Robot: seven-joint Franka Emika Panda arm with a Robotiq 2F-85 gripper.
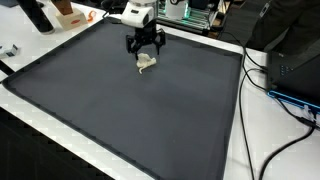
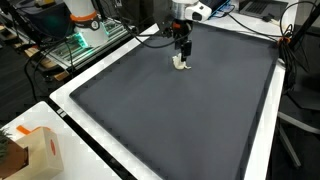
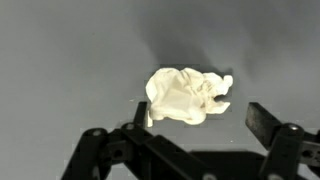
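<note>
Hanging the tool [image 1: 145, 46] straight down over the desk [image 2: 266, 135], with the wrist upright and the white housing stacked directly above the black linkage. Standing toward the 12 o'clock side of the mat [image 1: 120, 120] in both exterior views. Spreading the fingers [image 3: 265, 120] wide apart, gripping nothing, hovering just above the surface.

Straddling a crumpled wad [image 3: 186, 96], lying flat on the mat directly under the tool and, in the wrist view, sitting slightly toward 12 o'clock from the fingertip line. Running its long axis roughly from 9 to 3 o'clock there, with a small flap poking out at 3 o'clock. Nearly brushing the 9 o'clock finger; impossible to tell whether touching. Looking cream-white, creased and lumpy, paper or thin cloth, hard to say which.

Showing the mat as dark grey, matte, smooth, rectangular and black-edged, covering most of the white desk. Farther out, showing a cardboard box [image 2: 38, 150] at 8 o'clock and black cables [image 1: 268, 80] at 3 o'clock.
</note>
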